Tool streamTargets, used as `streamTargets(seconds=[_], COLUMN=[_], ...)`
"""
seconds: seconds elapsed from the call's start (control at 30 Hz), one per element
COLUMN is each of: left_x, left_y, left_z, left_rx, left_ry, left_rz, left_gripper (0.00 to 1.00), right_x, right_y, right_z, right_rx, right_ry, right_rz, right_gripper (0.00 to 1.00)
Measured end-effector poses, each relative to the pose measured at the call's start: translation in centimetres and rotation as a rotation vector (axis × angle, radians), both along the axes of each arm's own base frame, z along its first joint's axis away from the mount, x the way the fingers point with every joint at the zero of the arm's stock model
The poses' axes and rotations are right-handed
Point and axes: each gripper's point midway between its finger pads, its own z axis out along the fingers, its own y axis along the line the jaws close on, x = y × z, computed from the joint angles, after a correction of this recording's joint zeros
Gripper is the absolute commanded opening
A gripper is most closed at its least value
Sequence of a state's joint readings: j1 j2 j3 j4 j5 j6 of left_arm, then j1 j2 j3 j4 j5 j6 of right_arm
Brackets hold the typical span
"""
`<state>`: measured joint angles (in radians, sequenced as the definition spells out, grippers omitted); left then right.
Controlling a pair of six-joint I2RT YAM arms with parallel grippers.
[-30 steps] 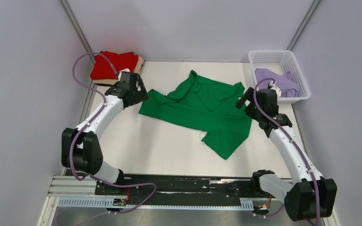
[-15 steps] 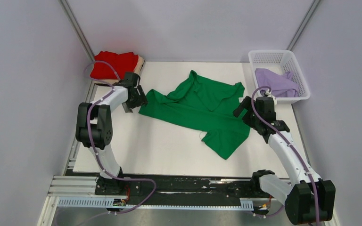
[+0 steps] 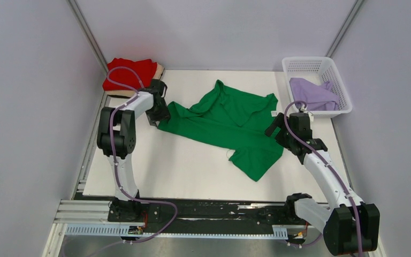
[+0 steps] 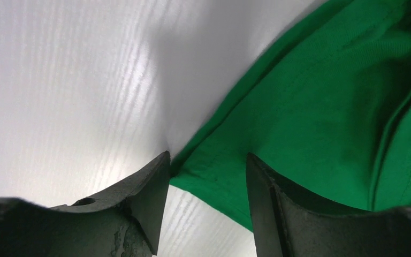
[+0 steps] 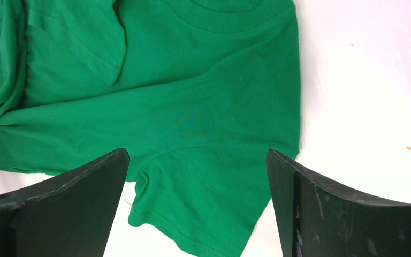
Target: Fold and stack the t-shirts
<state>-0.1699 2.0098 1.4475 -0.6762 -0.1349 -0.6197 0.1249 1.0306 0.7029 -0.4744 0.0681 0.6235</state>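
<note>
My left fingers (image 3: pixel 159 119) gaped astride the left edge of the green t-shirt (image 3: pixel 230 126), and my right fingers (image 3: pixel 274 127) were spread wide above its sleeve. I judged both should pinch low, together.

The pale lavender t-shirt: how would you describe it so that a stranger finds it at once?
Start from the white table and go to its far right corner, where a white lattice basket stands. The lavender t-shirt lies crumpled inside it. It is the only shirt in a container; the green t-shirt and the red t-shirt lie outside it.
</note>
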Motion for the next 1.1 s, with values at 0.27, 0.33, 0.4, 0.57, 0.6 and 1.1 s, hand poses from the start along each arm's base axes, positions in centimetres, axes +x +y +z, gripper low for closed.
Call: streamTargets(seconds=[0.27,0.33,0.4,0.57,0.6,1.1], left_x=[-1.3,-1.6,-1.7,-1.9,-1.9,-7.2], left_y=[-2.1,-2.3,-2.4,-2.5,-2.6,-3.7], left_z=[-0.3,-0.3,-0.3,-0.2,-0.2,-0.5], left_rx=[0.055,0.067,0.079,0.103,0.109,0.177], left_ry=[0.052,0.055,0.056,0.055,0.054,0.075], left_rz=[-0.057,-0.060,-0.061,-0.053,-0.052,-0.093], left_gripper=[0.57,0.56,0.55,0.49,0.44,0.00], right_x=[-0.2,-0.3,-0.3,-0.3,-0.3,-2.7], right_y=[-0.4,-0.6,-0.7,-0.9,-0.9,-1.1], right_z=[-0.6,-0.7,-0.7,-0.7,-0.7,-2.0], right_rx=[-0.019,-0.025,-0.031,-0.038,-0.038,-0.045], right_ry=[0.012,0.014,0.014,0.014,0.014,0.142], right_rz=[-0.015,-0.021,-0.025,-0.032,-0.031,-0.040], right_gripper=[1.00,1.00,1.00,1.00,1.00,0.98])
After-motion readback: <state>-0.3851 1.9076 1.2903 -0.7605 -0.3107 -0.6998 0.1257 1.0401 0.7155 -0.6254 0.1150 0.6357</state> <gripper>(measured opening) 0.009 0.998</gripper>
